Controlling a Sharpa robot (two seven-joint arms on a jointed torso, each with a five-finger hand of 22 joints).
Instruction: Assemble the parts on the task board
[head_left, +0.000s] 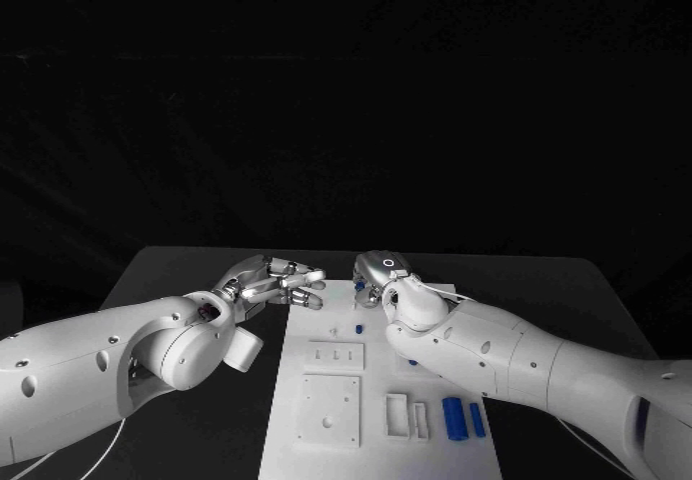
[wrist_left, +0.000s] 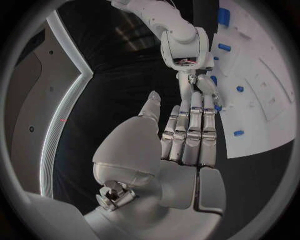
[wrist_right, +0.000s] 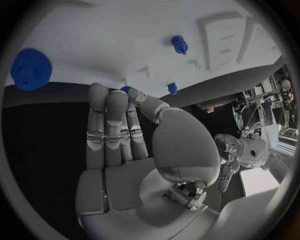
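Observation:
The white task board (head_left: 332, 400) lies in the middle of the table. My right hand (head_left: 382, 282) hovers over the board's far edge. In the right wrist view its thumb tip meets a fingertip, and a small blue part (wrist_right: 126, 90) sits pinched between them. My left hand (head_left: 274, 282) is by the board's far left corner, fingers straight side by side (wrist_left: 190, 132), holding nothing. A blue gear (wrist_right: 30, 69) and a blue peg (wrist_right: 179, 44) stand on the board (wrist_right: 112, 35). Two blue cylinders (head_left: 463, 418) lie at the near right.
The board has raised white blocks with recesses (head_left: 330, 408) and narrow slots (head_left: 405, 415). A small blue peg (head_left: 359, 327) stands mid-board. Other small blue pieces (wrist_left: 239, 89) dot the board (wrist_left: 269, 100). Black table (head_left: 188, 265) surrounds the board.

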